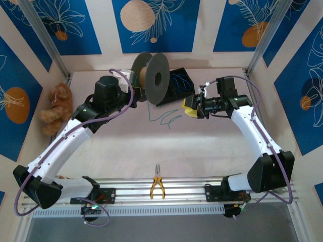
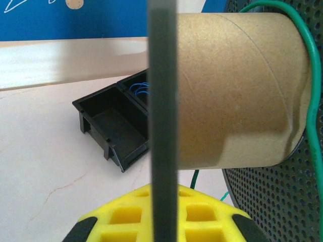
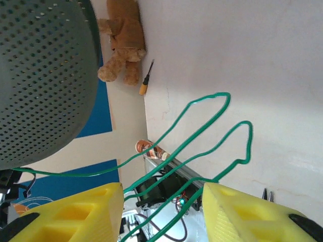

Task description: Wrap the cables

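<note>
A green cable hangs in loose bends in the air from a spool with dark flanges and a cardboard core. One end of the green cable runs over the core by the perforated flange. My left gripper is shut on the edge of the spool's near flange. My right gripper stands open, right of the spool, with strands of the green cable passing through the gap between its yellow fingers. Blue cables sit in a black bin.
The black bin lies just behind the spool. A teddy bear sits at the left wall, with a small screwdriver near it. Yellow-handled pliers lie at the near edge by the rail.
</note>
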